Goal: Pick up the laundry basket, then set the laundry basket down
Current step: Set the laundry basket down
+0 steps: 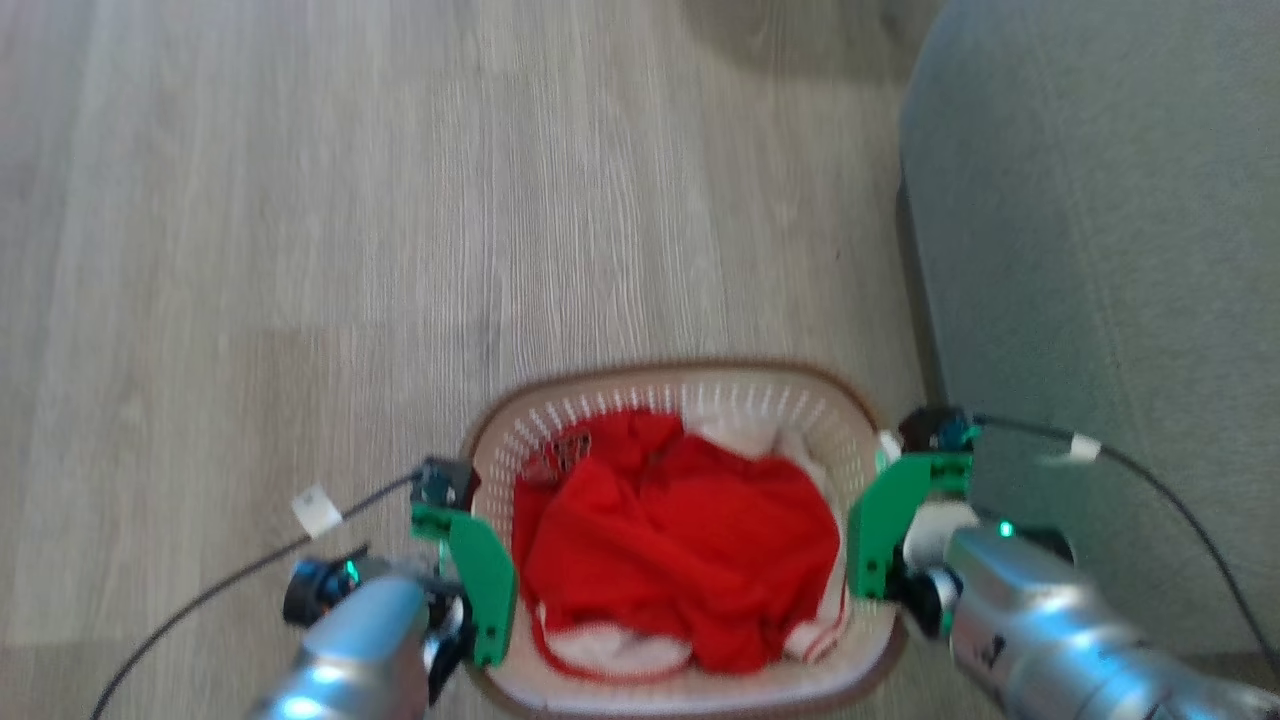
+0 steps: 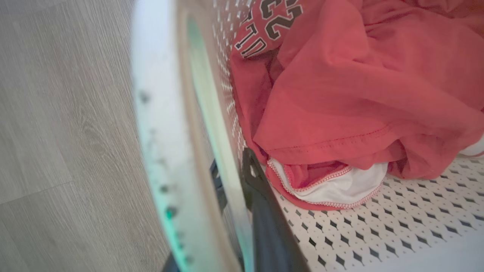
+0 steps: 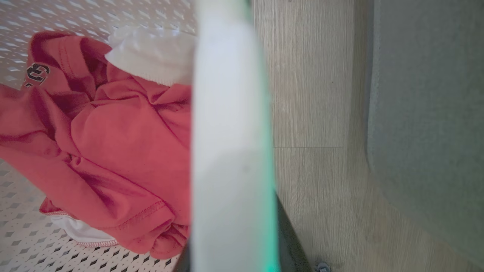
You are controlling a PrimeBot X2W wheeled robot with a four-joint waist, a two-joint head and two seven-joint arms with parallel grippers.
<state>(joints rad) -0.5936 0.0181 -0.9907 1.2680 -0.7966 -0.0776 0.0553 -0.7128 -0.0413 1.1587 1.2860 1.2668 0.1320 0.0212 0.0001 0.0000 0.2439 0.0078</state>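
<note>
The laundry basket (image 1: 700, 392), cream-white with perforated walls and a brown rim, lies low in the head view between my two arms. Red and white clothes (image 1: 680, 540) fill it. My left gripper (image 1: 478, 590) is at the basket's left side. In the left wrist view its dark fingers (image 2: 264, 219) straddle the basket wall beside the white handle (image 2: 159, 124). My right gripper (image 1: 868, 545) is at the right side, its fingers (image 3: 289, 234) closed around the white handle (image 3: 230, 132). Whether the basket rests on the floor is unclear.
Pale wood-look floor (image 1: 350, 200) spreads ahead and to the left. A large grey upholstered piece (image 1: 1100, 250) stands close along the basket's right side. Black cables (image 1: 200, 590) trail from both wrists.
</note>
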